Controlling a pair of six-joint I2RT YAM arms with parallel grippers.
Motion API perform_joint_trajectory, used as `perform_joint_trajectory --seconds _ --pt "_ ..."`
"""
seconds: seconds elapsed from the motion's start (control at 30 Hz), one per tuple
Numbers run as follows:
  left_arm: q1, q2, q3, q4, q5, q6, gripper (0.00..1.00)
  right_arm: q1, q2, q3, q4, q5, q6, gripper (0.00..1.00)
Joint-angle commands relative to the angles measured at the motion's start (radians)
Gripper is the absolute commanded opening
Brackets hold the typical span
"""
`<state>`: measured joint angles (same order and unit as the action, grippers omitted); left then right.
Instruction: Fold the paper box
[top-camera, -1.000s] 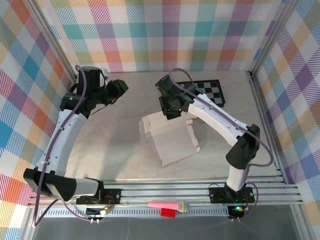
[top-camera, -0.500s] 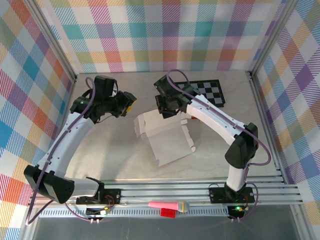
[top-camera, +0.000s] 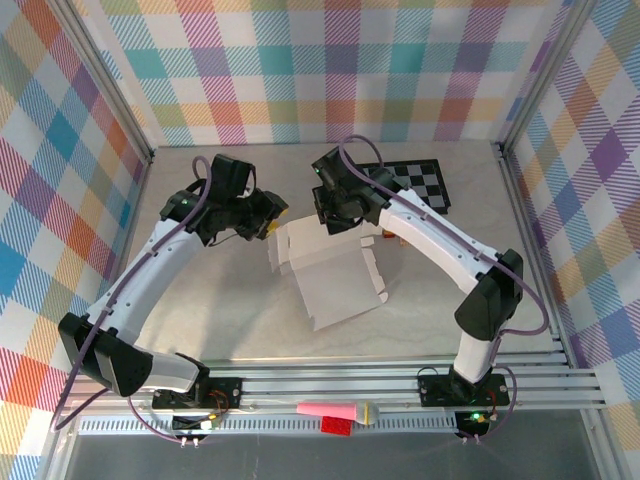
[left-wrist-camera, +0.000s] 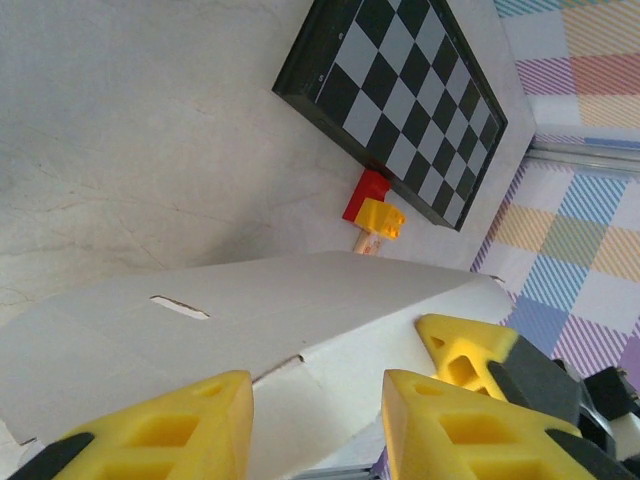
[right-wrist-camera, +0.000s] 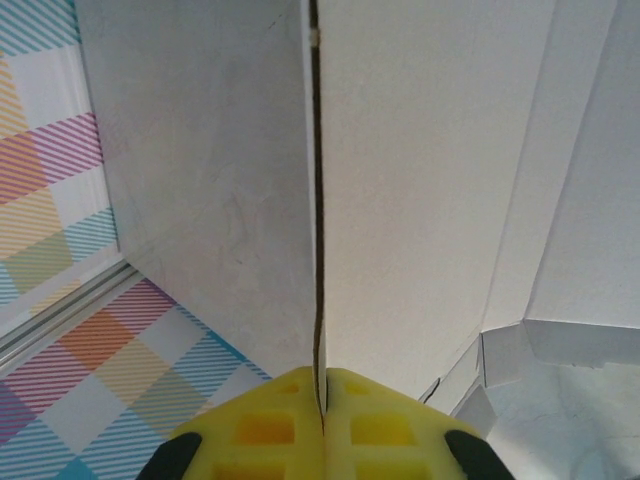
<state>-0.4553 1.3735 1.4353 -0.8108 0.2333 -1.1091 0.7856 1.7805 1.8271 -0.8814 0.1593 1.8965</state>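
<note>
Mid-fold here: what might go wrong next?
The right gripper is shut on one panel edge of the paper box; a pull might slip or tear it. The left gripper, open at a slotted flap, may crease it off the fold line.

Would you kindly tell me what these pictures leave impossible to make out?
Top external: the far edge of the paper box, hidden under the right arm.
Left wrist: the red-and-yellow object, its lower part behind the box's panel; the checkerboard, cut by the top edge.
Right wrist: the box's outline, cut off by the top and right edges.
</note>
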Motion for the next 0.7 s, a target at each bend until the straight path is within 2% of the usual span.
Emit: perform_joint_trajectory --seconds 0.0,0.67 --pt "-0.019 0.002 0.027 -0.005 -0.004 -0.015 0.38 -0.003 -0.039 -0.008 0.011 -0.007 0.004 0.0" --pt "-0.089 0.021 0.004 0.054 -0.008 -0.067 0.38 -0.007 -0.068 -0.08 0.097 -0.029 0.009 0.0"
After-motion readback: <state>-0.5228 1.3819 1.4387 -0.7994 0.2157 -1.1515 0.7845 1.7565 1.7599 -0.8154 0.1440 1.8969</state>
